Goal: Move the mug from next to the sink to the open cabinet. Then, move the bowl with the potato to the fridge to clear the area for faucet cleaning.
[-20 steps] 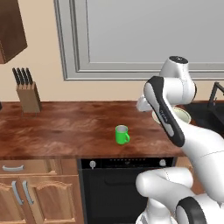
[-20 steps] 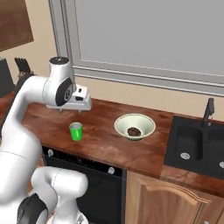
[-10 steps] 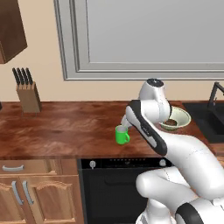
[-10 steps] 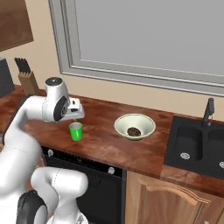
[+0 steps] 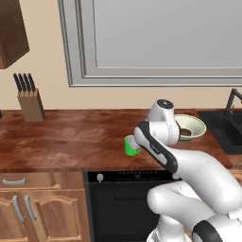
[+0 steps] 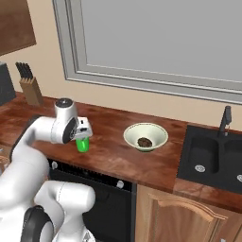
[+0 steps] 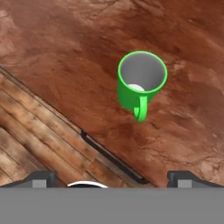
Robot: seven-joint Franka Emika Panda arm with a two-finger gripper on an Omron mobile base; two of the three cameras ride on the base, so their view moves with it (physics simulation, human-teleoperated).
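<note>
Mug: bright green with a pale grey inside, upright on the brown wooden counter, near its front edge. In the hand view it sits at about 12 o'clock from the finger tips, its handle pointing toward 6 o'clock.
Mug in the base views: in the left base view it shows just at the 9 o'clock side of the arm's wrist; in the right base view it stands directly under the hand.
Gripper: jaws spread to full width, nothing between them. The two dark finger tips sit far apart at the bottom corners, above the mug and not touching it.
Bowl: wide and shallow, cream-green inside, on the counter at 3 o'clock from the mug, well apart from it.
Potato: small dark brown lump lying in the bowl.
Sink: black, set into the counter at 3 o'clock from the bowl, round silver drain visible.
Faucet: slim dark upright tap at the back edge of the sink.
Knife block: wooden, with dark handles, against the wall at about 10 o'clock from the mug, well apart.
</note>
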